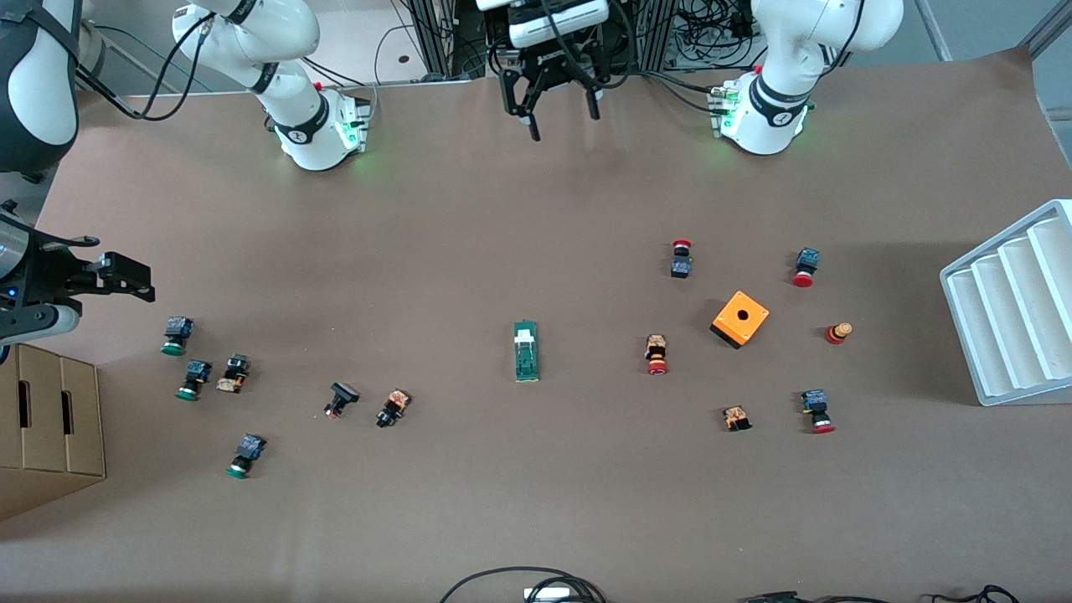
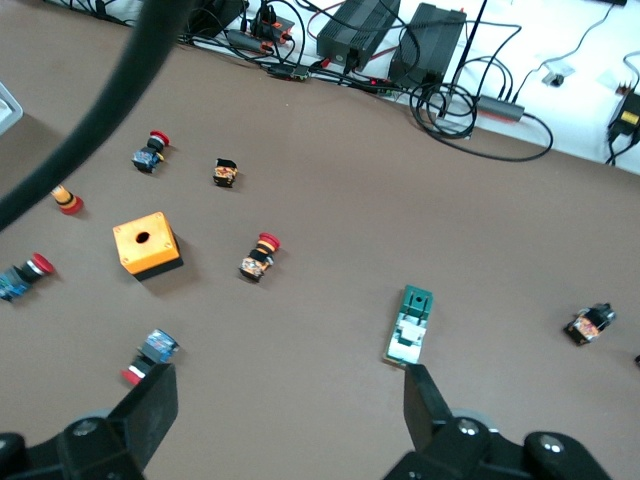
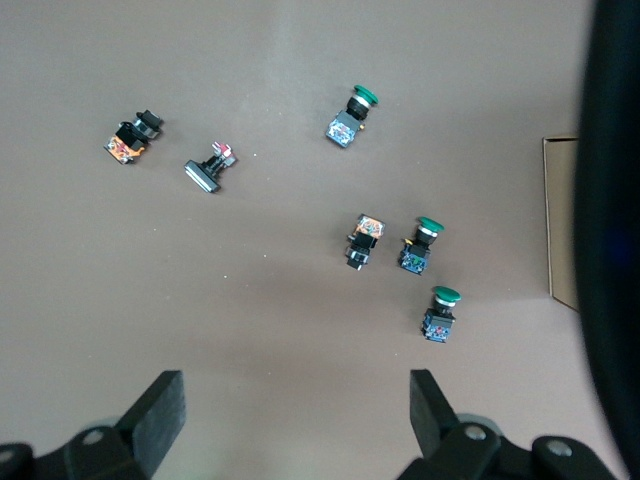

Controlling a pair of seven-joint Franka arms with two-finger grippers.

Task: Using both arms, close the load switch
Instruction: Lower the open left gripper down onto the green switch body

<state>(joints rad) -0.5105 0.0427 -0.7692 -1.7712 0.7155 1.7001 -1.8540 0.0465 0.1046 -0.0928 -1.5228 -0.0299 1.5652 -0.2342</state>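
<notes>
Front view: the switch [image 1: 525,351] lies flat mid-table, between the two scatters of push buttons, and nothing touches it. Its long axis runs toward and away from the front camera, near enough straight; the white slider [image 1: 523,337] sits at the end farther from that camera. Your left gripper [image 1: 551,94] hangs high over the table edge between the two bases, jaws spread wide, holding nothing. Your right gripper [image 1: 117,276] is out over the right arm's end of the table, above the green-capped buttons [image 1: 176,335], also empty; how wide it stands you read better from its wrist camera. You judge the left arm the better placed: the switch lies almost in line with it, toward the front camera, while the right arm must cross toward mid-table. Left wrist view: the switch [image 2: 411,324] shows just ahead of one finger [image 2: 425,400] of the open left gripper [image 2: 285,410], slightly skewed to the jaw line, with the orange box [image 2: 145,245] and red buttons well apart from it. Right wrist view: the right gripper [image 3: 295,415] has both fingers [image 3: 160,410] spread fully with nothing between; you see only green-capped and black buttons [image 3: 428,245] below. The switch is not in this view, so you will likely need to swing this arm round before it can help.
</notes>
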